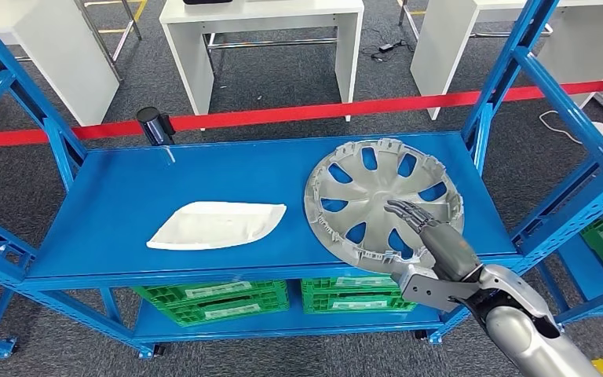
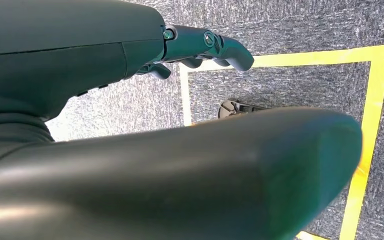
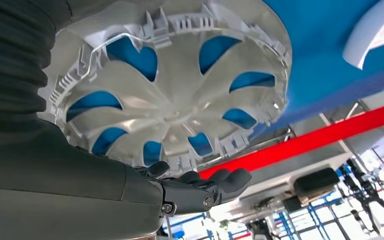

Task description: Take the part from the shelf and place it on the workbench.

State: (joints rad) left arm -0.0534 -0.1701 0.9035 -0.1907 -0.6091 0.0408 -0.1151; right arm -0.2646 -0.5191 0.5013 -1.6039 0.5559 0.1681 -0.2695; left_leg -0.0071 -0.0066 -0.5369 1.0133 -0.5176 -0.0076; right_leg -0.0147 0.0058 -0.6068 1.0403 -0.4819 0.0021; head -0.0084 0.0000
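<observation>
While poised over the near right part of the blue metal shelf top, reaches forward as a dark many-fingered right hand on a silver arm, fingers stretched out and slightly apart above the silver plastic wheel cover with blue showing through its cut-outs. Lies inner side up, that round wheel cover, ribbed clips ringing its rim, flat on the shelf top at the right end, its near edge at the front lip. Hovers over the cover's near portion with nothing clasped between the fingers; whether the fingertips touch the plastic cannot be told. Seen from the right wrist camera as extended fingers just beside the cover's rim, loose and unclenched.

Rests well apart to the left, on the same shelf top, a flat white leaf-shaped plastic panel. Stands at the rear left corner a short black cylinder, with a red barrier tape stretched behind the shelf and white tables beyond on grey carpet. Sit on the lower level green plastic crates bearing pale labels, too small to read.

Hangs by the robot's side above grey carpet marked with yellow floor tape, the left hand, fingers extended and holding nothing.
</observation>
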